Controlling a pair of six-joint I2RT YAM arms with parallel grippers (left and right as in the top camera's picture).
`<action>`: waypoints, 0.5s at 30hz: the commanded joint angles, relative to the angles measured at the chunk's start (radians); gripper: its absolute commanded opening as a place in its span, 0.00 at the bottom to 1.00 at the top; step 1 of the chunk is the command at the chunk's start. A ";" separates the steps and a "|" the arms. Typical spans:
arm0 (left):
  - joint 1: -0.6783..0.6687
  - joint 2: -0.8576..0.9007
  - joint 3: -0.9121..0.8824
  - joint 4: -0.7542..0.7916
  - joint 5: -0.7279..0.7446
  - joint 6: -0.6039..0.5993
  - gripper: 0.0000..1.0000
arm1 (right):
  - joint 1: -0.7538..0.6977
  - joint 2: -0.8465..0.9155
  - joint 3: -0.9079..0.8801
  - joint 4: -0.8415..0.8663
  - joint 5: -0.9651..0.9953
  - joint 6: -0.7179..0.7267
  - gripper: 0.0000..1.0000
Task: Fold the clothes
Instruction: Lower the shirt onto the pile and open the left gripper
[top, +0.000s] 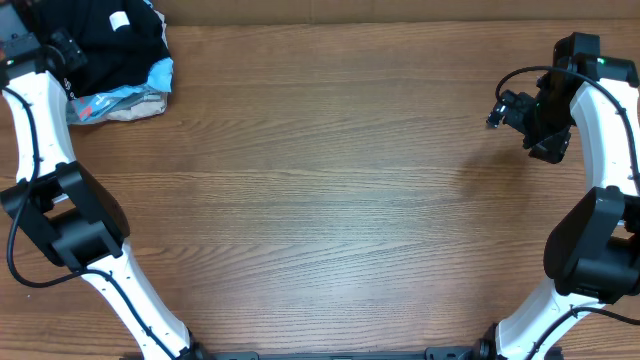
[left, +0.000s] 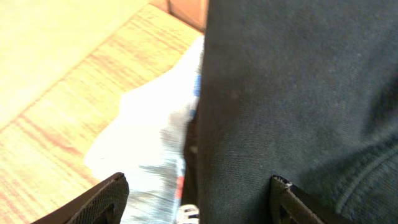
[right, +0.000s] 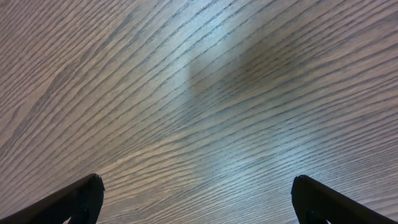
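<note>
Black T-shirt (top: 110, 35) lies bunched in a soft, matte heap at the 10 o'clock corner of the counter (top: 320, 200), with a small pale label (top: 120, 20) showing on top. A crinkled light-blue garment (top: 152, 78) and a pale beige garment (top: 135, 108) poke out at its 5 o'clock edge. The counter is brown wood with long streaked grain. The left arm stretches toward 10 o'clock; the left gripper (left: 196, 202) is spread wide just above the thin black weave and the blue cloth, pinching nothing. The right arm folds back at 3 o'clock, and the right gripper (right: 199, 199) has its fingers fully apart over bare wood.
</note>
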 joint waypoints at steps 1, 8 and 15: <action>-0.009 -0.048 0.022 0.002 -0.030 0.005 0.73 | -0.002 -0.023 0.024 0.003 -0.008 0.002 1.00; -0.048 -0.164 0.031 0.045 -0.025 -0.065 0.75 | -0.002 -0.023 0.024 0.003 -0.008 0.001 1.00; -0.092 -0.166 0.030 0.074 0.127 -0.114 0.63 | -0.002 -0.023 0.024 0.003 -0.008 0.001 1.00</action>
